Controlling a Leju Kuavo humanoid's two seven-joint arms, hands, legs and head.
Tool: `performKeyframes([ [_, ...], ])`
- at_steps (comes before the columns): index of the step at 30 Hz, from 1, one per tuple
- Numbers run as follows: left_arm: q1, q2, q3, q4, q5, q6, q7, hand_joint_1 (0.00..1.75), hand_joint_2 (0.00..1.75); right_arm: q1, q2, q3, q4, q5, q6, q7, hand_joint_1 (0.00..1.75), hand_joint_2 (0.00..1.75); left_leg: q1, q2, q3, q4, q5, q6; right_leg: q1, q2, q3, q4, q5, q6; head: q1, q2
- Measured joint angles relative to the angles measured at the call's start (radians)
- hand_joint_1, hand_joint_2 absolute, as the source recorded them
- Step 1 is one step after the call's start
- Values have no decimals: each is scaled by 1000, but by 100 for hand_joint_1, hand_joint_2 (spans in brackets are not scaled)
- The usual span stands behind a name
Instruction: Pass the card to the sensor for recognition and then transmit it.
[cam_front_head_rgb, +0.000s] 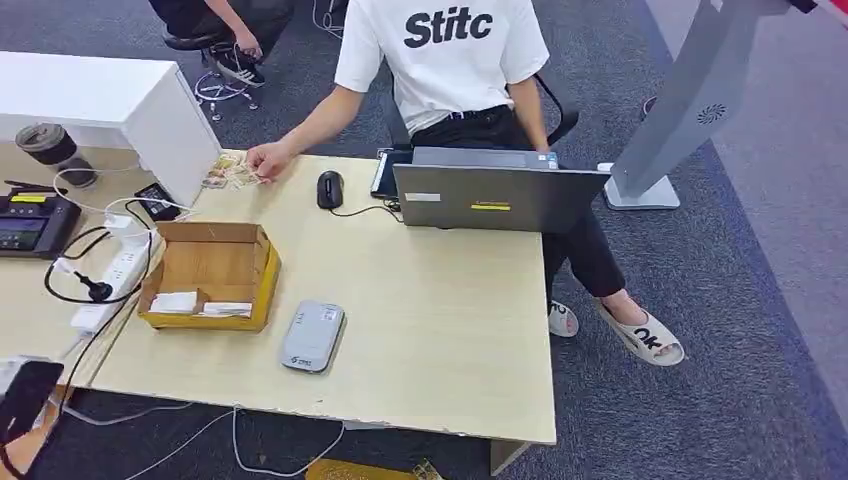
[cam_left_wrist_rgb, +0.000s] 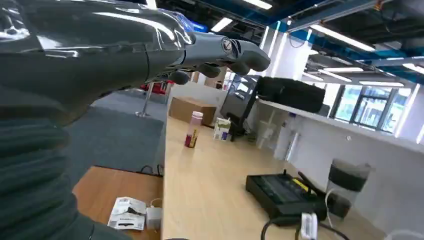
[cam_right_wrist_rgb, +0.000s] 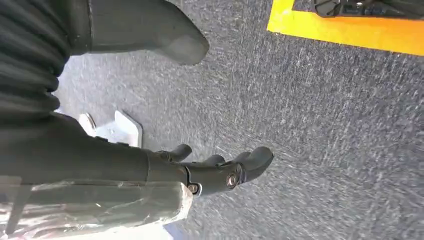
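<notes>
Head view: high on the robot, facing forward and down over the tabletop (cam_front_head_rgb: 440, 300) at middle range, a seated person at the far edge. Left wrist view: close behind the left hand (cam_left_wrist_rgb: 220, 55), low along the tabletop toward far windows; both views share the black device (cam_front_head_rgb: 30, 225). Right wrist view: close behind the right hand (cam_right_wrist_rgb: 215, 170), facing grey carpet (cam_right_wrist_rgb: 325, 125).

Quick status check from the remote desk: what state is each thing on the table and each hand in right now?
Cardboard box: open, white cards inside.
Sensor: flat on table, nothing on it.
Laptop: lid up.
Mouse: idle beside laptop.
Cards: on table, under a person's hand.
Left hand: empty, fingers apart.
Right hand: empty, hanging over carpet.
</notes>
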Motion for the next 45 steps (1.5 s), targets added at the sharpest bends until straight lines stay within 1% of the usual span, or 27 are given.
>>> performKeyframes([
  [2, -7, 29, -93, 29, -57, 37, 58, 0, 175, -2, -1, 6, 0, 11, 0, 0, 0, 175, 0, 0, 0, 0, 0, 0, 0, 0, 0, 0, 0, 0, 0, 0],
  [4, -15, 58, -164, 54, -66, 56, 101, 0, 175, -5, -2, 13, 2, 14, 0, 0, 0, 175, 0, 0, 0, 0, 0, 0, 0, 0, 1, 0, 0, 0, 0, 0],
  [6, -23, 79, -214, 72, -74, 64, 117, 0, 175, -5, -2, 17, 3, 16, 0, 0, 0, 175, -1, 1, 0, 0, 0, 0, 0, 1, 0, 0, 1, 0, 0, 0],
  [9, -49, 117, -293, 101, -115, 72, 151, 0, 175, -6, -6, 27, 7, 17, 8, 6, 0, 175, -1, -1, 0, 1, 0, 0, 0, 0, -2, 0, 0, 0, 0, 0],
  [11, -92, 133, -352, 117, -139, 69, 165, 0, 175, -8, -7, 40, 8, 17, 11, 16, 0, 175, -1, -2, -1, 1, 0, 0, 0, -2, -1, 0, 0, 0, 0, 0],
  [13, -153, 148, -432, 140, -168, 56, 198, 0, 175, -11, -8, 54, 8, 17, 10, 23, 0, 175, -1, -3, -1, 1, 1, 0, 0, -2, 0, 0, 1, -1, 0, 0],
  [16, -232, 165, -542, 162, -176, 45, 231, 0, 175, -12, -9, 69, 8, 17, 3, 21, 0, 175, 0, -1, -1, 1, 1, -1, 0, -1, 0, 0, 2, -2, 0, 0],
  [19, -284, 175, -609, 175, -178, 40, 241, 0, 175, -12, -10, 74, 8, 17, 0, 19, 0, 175, -1, 0, -1, 1, 1, 0, 0, 0, -1, 0, 3, -1, 0, 0],
  [23, -343, 190, -660, 193, -185, 26, 264, 0, 175, -12, -10, 75, 8, 16, 0, 15, 0, 175, -1, 0, -1, 1, 1, -1, 0, 0, -1, 0, 3, -1, 0, 0],
  [28, -388, 208, -687, 208, -189, 19, 273, 0, 175, -12, -10, 75, 8, 15, 3, 15, 0, 175, 0, 1, -2, 1, 1, -1, 0, 1, -2, 0, 3, -1, 0, 0],
  [30, -397, 214, -696, 213, -189, 17, 275, 0, 175, -12, -11, 75, 8, 15, 14, 19, 0, 175, 0, 0, -2, 1, 1, -1, 0, 1, -2, 0, 3, -1, 0, 0],
  [39, -415, 221, -710, 229, -186, 15, 280, 0, 175, -12, -14, 75, 8, 15, 17, 31, 0, 175, -1, 1, -2, 1, 1, -1, 0, 1, -2, 0, 3, -1, 0, 0],
  [45, -416, 214, -735, 233, -162, 16, 272, 0, 175, -12, -15, 76, 9, 17, 12, 32, 0, 175, -1, 1, -2, 1, 1, 0, 0, 1, -2, 0, 3, -1, 0, 0],
])
